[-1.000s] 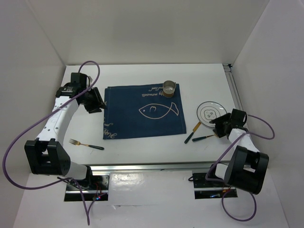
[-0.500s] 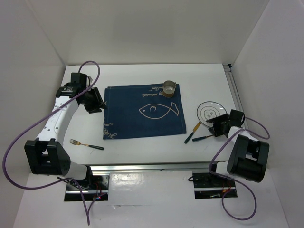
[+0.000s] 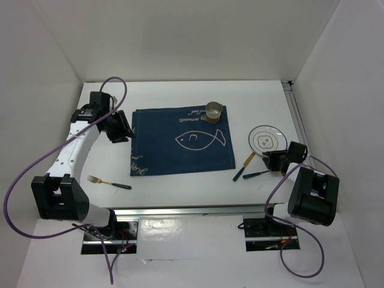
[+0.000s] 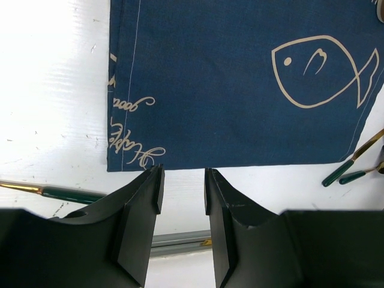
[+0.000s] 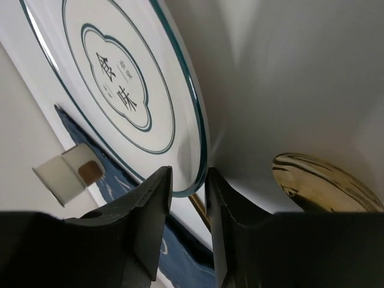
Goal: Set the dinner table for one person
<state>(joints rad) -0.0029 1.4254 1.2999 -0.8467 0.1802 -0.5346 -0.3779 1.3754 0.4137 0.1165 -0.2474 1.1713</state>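
Lower and further left now, my right gripper [image 3: 278, 158] reaches the plate [image 3: 264, 140], which lies on the table [image 3: 180, 96] right of the mat [image 3: 180, 144]. Its jaws straddle the near rim with a narrow gap; I cannot tell if they pinch yet. I'd seat the rim deep before squeezing, then lift level. My left gripper [image 3: 126, 132] hovers slightly parted, empty, at the mat's left edge.

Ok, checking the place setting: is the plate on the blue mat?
No, the plate lies on the bare table, to the right of the mat.
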